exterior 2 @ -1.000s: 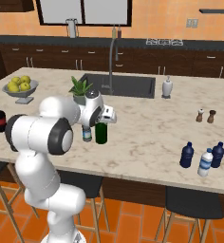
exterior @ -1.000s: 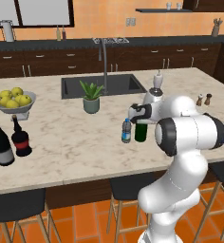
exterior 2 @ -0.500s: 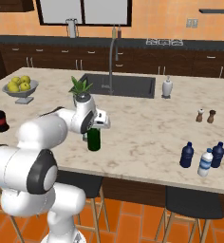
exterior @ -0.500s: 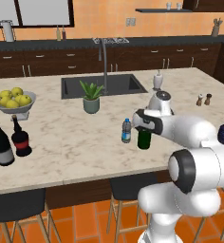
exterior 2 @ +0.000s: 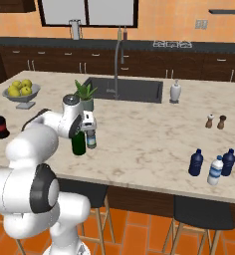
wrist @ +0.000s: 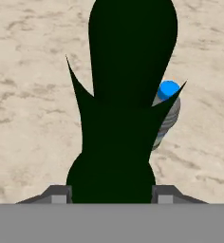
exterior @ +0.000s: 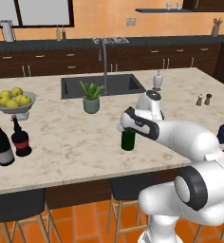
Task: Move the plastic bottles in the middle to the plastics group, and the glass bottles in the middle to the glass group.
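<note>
With the gripper [wrist: 112, 192] clamped around the slim dark green glass bottle [exterior: 128, 140], carry it left toward the glass group, avoiding the small clear blue-capped plastic bottle [wrist: 167, 111] at its 2 o'clock.

A dark green glass bottle [wrist: 128, 71] looms large between the two finger tips [wrist: 61, 194] of the gripper [wrist: 111, 195], its body reaching from the bottom of the view to the top edge. The tips stand close against either side of the bottle's lower part. Just beside it, partly hidden behind its right flank, a clear plastic bottle [wrist: 167, 116] with a blue cap shows against the pale, veined marble countertop [wrist: 28, 95], which spreads on both sides.
</note>
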Controlling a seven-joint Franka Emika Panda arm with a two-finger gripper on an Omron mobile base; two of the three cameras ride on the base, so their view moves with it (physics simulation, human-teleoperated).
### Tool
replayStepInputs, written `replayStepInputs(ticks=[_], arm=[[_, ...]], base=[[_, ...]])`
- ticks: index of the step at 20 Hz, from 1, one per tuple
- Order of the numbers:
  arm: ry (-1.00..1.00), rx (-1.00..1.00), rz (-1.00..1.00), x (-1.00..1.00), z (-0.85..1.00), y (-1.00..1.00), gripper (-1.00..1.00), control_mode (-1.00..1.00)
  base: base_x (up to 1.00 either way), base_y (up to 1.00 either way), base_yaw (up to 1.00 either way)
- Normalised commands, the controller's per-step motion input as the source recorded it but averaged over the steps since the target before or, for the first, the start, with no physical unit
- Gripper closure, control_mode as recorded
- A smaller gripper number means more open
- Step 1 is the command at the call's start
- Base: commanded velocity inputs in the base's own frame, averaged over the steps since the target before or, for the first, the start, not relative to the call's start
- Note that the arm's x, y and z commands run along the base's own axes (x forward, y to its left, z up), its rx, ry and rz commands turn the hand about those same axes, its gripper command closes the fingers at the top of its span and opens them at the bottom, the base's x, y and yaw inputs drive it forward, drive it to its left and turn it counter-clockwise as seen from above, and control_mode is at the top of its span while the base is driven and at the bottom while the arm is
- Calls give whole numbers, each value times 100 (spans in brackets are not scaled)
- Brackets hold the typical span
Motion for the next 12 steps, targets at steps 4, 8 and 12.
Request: replayStepInputs(ticks=[4,8,12], arm=[[0,0,32,0,1,95,100,-100],[0,0,27,0,1,94,100,-100],[-7,0,21,2,0,92,100,-100]], base=[[0,0,0],[0,0,0],[0,0,0]])
